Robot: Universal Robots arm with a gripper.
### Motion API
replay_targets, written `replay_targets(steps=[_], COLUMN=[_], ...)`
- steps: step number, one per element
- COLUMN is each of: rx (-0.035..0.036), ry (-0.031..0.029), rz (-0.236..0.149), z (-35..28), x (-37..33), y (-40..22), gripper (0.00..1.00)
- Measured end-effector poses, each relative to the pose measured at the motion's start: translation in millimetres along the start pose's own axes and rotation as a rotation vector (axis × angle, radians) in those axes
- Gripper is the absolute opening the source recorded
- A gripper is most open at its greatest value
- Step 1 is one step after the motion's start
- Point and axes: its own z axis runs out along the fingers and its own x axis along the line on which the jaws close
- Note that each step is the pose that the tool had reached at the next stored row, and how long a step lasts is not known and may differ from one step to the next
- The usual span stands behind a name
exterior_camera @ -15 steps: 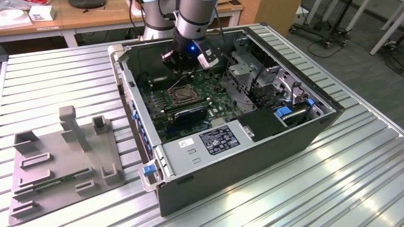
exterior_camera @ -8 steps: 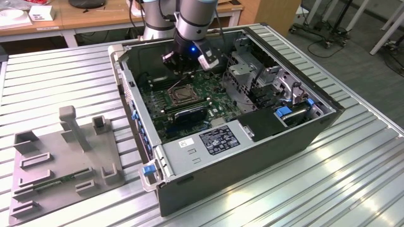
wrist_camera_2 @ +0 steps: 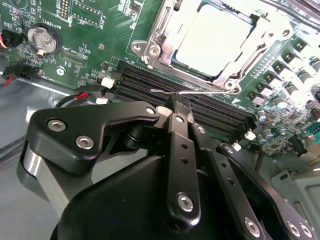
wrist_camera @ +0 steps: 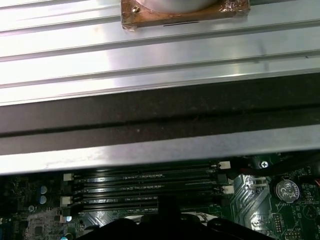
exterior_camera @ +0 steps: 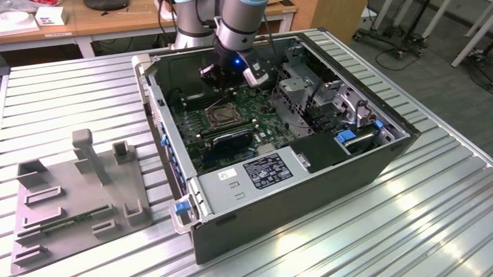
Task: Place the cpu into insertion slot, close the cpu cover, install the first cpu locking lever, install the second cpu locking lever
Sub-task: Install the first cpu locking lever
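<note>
Nearest: gripper (wrist_camera_2: 180, 106) fingers (wrist_camera_2: 176, 120) pinched together at thin locking lever (wrist_camera_2: 160, 92); hold unclear. Beyond, cpu (wrist_camera_2: 212, 37) sat in insertion slot (wrist_camera_2: 148, 48), cpu cover (wrist_camera_2: 161, 30) down. Lever prob. stiff, springy, slick wire; grab nr free end.

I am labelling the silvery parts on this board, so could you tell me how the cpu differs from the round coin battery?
The cpu is square, while the coin battery is round. The cpu is clearly the larger of the two. The cpu is bordered by a silvery metal frame with screws at its corners, and the coin battery has no such frame. Both are flat, silvery on top and lie on the green circuit board.
</note>
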Motion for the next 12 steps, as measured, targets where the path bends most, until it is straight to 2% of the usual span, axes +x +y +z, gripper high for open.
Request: replay_targets(steps=[12], rx=[0.0059], ry=[-0.0006], rz=[0.0], z=[7.3], x=[-4.6], y=[-1.3], gripper=[0.11])
